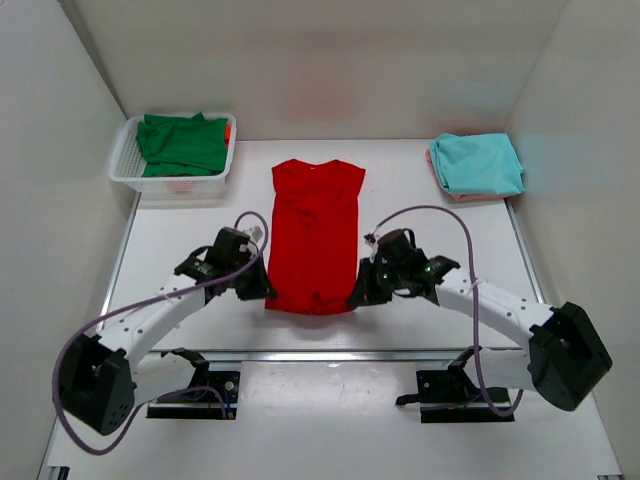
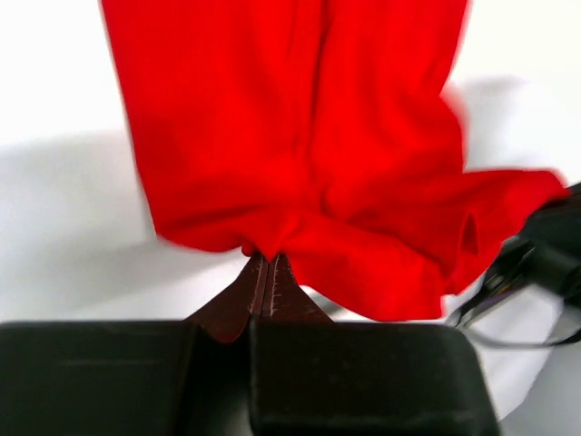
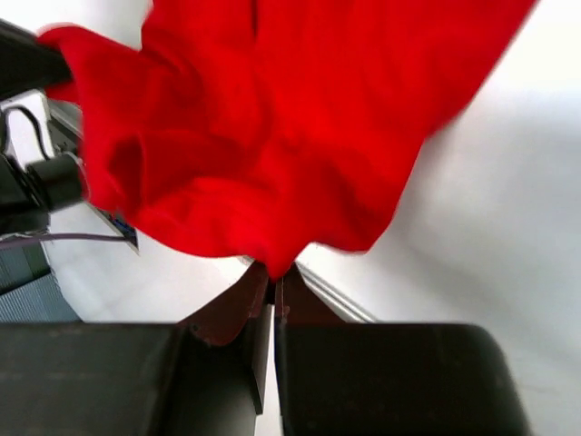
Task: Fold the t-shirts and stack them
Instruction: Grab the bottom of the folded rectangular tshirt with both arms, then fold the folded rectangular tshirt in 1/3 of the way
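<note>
The red t-shirt (image 1: 314, 232) lies lengthwise in the middle of the table, sleeves folded in, collar at the far end. My left gripper (image 1: 262, 288) is shut on its near left hem corner, and the cloth (image 2: 300, 154) hangs from the jaws. My right gripper (image 1: 360, 293) is shut on the near right hem corner, and the cloth (image 3: 272, 136) bunches above the jaws. A folded teal t-shirt (image 1: 478, 164) sits at the far right. A dark green t-shirt (image 1: 183, 143) lies in the white mesh basket (image 1: 126, 170) at the far left.
A pink cloth edge (image 1: 441, 186) shows under the teal t-shirt. White walls close in the table on three sides. A metal rail (image 1: 330, 355) runs along the near edge by the arm bases.
</note>
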Tool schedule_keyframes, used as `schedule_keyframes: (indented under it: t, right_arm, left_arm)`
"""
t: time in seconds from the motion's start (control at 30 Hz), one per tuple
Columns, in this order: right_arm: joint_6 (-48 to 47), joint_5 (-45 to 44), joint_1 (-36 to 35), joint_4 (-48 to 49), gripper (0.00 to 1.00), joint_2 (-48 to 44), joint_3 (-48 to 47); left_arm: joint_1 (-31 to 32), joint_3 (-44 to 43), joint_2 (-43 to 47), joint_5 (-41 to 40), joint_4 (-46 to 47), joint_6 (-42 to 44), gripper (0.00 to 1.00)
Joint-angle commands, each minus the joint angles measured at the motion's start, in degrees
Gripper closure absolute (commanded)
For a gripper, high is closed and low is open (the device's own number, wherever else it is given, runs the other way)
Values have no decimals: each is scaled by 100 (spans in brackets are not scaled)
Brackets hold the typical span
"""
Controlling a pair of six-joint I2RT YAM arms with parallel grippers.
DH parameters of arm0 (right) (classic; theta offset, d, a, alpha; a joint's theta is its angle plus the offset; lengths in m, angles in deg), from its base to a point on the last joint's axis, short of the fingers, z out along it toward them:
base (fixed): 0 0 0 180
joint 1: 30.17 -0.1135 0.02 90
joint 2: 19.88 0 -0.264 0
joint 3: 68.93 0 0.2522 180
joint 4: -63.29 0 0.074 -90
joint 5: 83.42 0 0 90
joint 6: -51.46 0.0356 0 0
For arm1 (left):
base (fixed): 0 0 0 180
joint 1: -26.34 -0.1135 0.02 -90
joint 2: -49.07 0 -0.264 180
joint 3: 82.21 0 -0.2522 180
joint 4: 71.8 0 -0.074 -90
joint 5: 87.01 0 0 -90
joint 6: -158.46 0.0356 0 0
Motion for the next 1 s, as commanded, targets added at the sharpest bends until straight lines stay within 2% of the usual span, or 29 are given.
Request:
schedule_keyframes:
  t: [0.0,0.17,0.27,0.4,0.43,0.47,0.5,0.53,0.57,0.6,0.63,0.77,0.97]
  right_arm:
    - [-984,550,624,-411,100,501,-714]
    - [-1662,595,1267,-833,100,1608,-2058]
    - [-1978,674,1592,-887,100,2303,-2683]
    - [-2199,579,1778,-957,100,3366,-3554]
    - [-2286,456,1864,-1087,100,3517,-3877]
    - [-2191,385,1952,-1158,100,3840,-4254]
    - [-2181,193,1979,-1159,91,4009,-4511]
    - [-2138,69,2006,-1081,82,4054,-4583]
    - [-2102,16,2067,-932,65,4098,-4592]
    - [-2050,-194,2085,-817,58,4003,-4566]
    - [-2049,-352,2111,-616,53,3941,-4488]
    - [-1734,-827,2103,-456,50,3291,-3882]
    - [-794,-1100,1603,307,50,1764,-1694]
  left_arm:
    - [-525,-735,-446,314,363,294,100]
    - [-1071,-1834,-1509,420,592,443,100]
    - [-1247,-2379,-2440,472,636,566,100]
    - [-1440,-3003,-3276,428,881,611,98]
    - [-1467,-3066,-3539,507,891,567,92]
    - [-1528,-3267,-3733,586,1056,584,73]
    - [-1563,-3425,-3891,578,1110,550,65]
    - [-1581,-3479,-4023,639,1198,558,62]
    - [-1677,-3514,-4077,744,1346,480,53]
    - [-1748,-3419,-4008,728,1548,357,48]
    - [-1783,-3322,-3903,736,1681,260,49]
    - [-1775,-2488,-3148,640,1823,242,45]
    - [-1108,-706,-2004,-107,1927,224,43]
